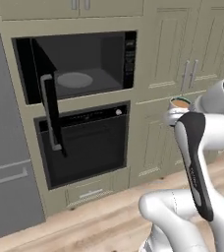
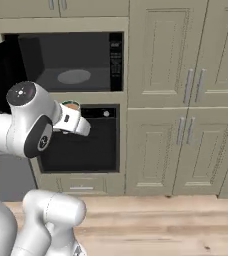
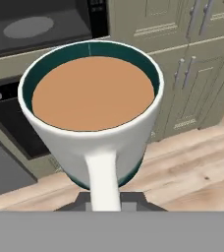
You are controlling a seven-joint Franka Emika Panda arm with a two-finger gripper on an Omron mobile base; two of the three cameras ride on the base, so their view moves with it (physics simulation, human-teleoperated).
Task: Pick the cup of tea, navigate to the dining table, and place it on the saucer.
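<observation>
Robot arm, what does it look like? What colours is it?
The arm is glossy white, made of fat rounded tube-like parts. A long black panel runs down one part, and a round dark cap with small pale marks tops a joint. No cables show.

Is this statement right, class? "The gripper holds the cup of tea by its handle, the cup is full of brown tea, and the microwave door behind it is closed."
One detail is wrong: the microwave door is open, swung out to the left, as the left base view shows. The rest holds: the gripper is shut on the handle of the cup of tea, which is full of brown tea.
</observation>
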